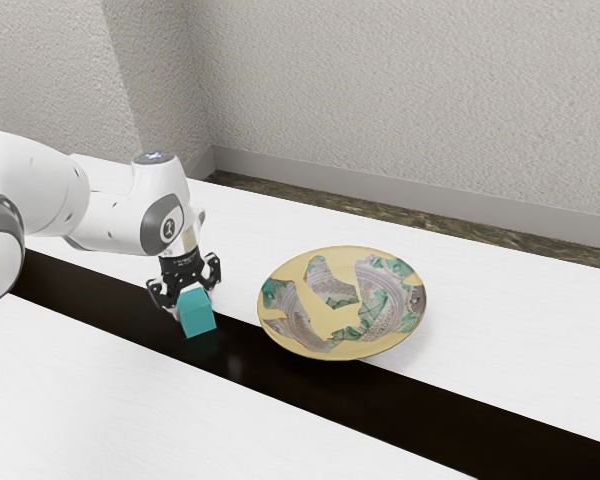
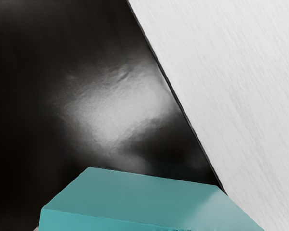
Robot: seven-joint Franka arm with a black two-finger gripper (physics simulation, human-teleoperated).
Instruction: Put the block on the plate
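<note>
In the exterior view the hand [image 1: 194, 299] is pointing down and pinching the teal block [image 1: 199, 317] between its two fingers, over the dark strip [image 1: 380, 408] of the white table [image 1: 110, 400]. Whether the block is touching the strip, I cannot tell. The patterned plate [image 1: 332, 318] is lying at the block's three o'clock, well apart from it, and the arm [image 1: 110, 219] is reaching in from ten o'clock.

Arm [image 1: 35, 188] in from the exterior view's left, wrist [image 1: 162, 215] bent, claw [image 1: 194, 303] angled down, low over the surface [image 1: 110, 297].
</note>
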